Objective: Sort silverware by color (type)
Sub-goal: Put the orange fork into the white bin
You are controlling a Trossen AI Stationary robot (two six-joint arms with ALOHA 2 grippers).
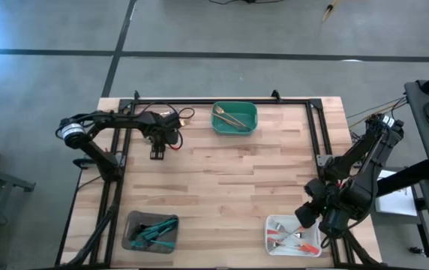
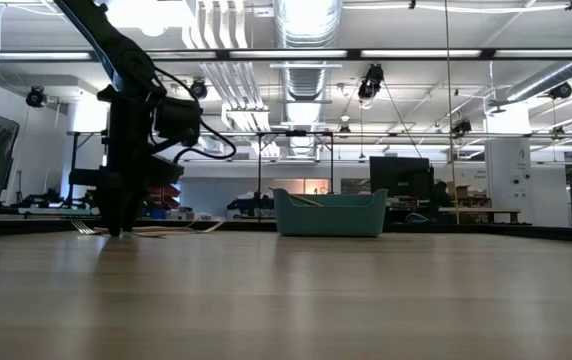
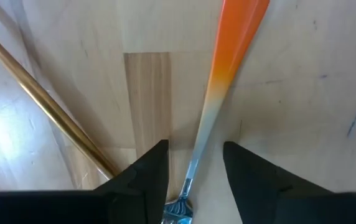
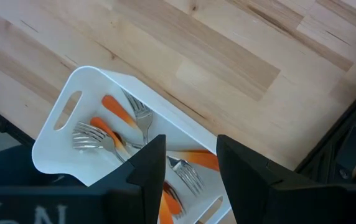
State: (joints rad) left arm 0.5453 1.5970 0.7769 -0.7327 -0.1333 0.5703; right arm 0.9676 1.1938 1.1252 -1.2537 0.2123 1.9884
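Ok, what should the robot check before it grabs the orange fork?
1. Left gripper open around the fork: ok, fingers stand apart.
2. Orange fork between the fingers: ok, its thin neck runs through the gap.
3. Gold piece out of the grip: ok, it lies beside one finger, outside the gap.
4. White tray ready for orange ones: ok, orange forks already lie in it.
5. Right gripper out of the way: ok, open above the white tray.

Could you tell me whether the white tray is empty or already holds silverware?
Not empty: the white tray holds several orange-handled forks.
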